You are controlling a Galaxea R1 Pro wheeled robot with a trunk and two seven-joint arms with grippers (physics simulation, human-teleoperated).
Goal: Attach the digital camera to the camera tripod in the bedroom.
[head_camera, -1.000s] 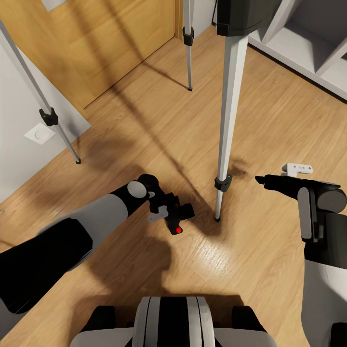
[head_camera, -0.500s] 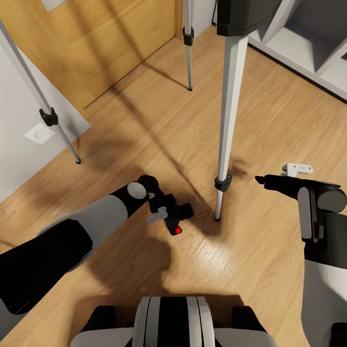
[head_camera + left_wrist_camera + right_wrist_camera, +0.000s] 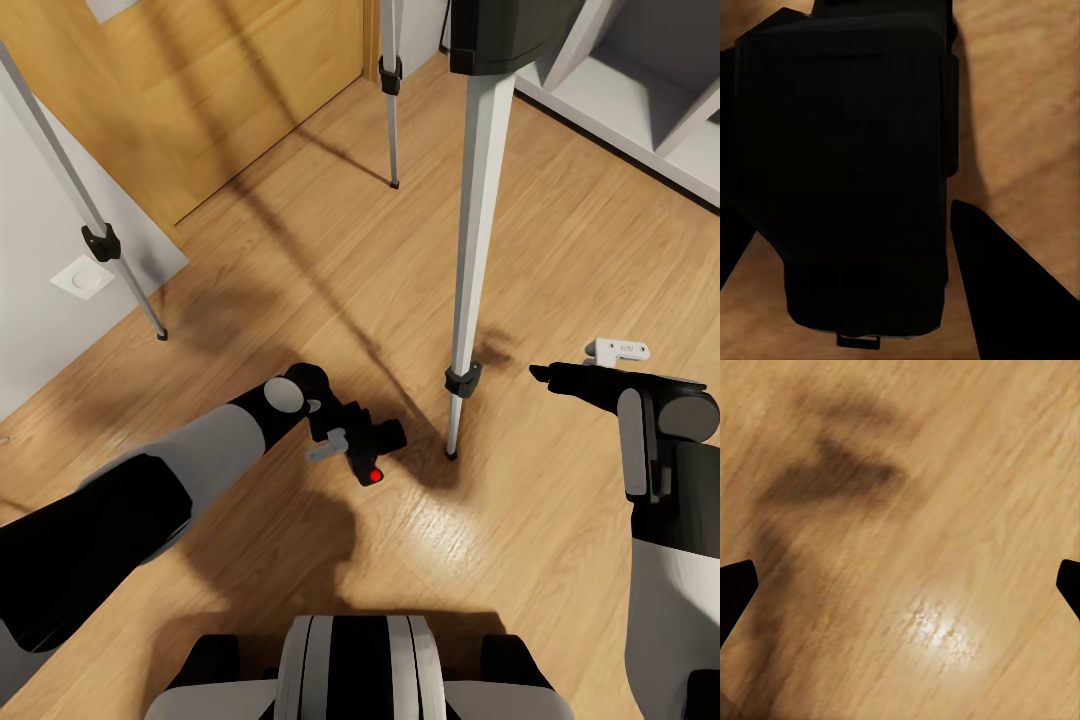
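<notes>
A: While the left gripper (image 3: 358,445) hangs low over the floor (image 3: 560,250), what's in it?

B: The digital camera (image 3: 372,452). Fingers closed on the black body, lens poking away from the wrist, red dot facing up. In the left wrist view the camera body (image 3: 847,165) sits right between the fingers, one fingertip (image 3: 1009,281) pressed alongside.

A: Right gripper (image 3: 545,375)?

B: Holds nothing, out past the tripod leg from the camera. Right wrist view shows both finger tips at the frame edges, bare wood between, so spread wide.

A: Tripod?

B: The camera tripod (image 3: 478,200) stands just beyond the left gripper, nearest leg's foot close beside the camera. Its head is up out of frame, can't see the mount.

A: Handling notes?

B: Guessing: rigid, light enough for one gripper, hard smooth shell so it could twist in the pinch. Lens is the fragile bit. Grip stays on the body flanks, base left free for the mount.
</notes>
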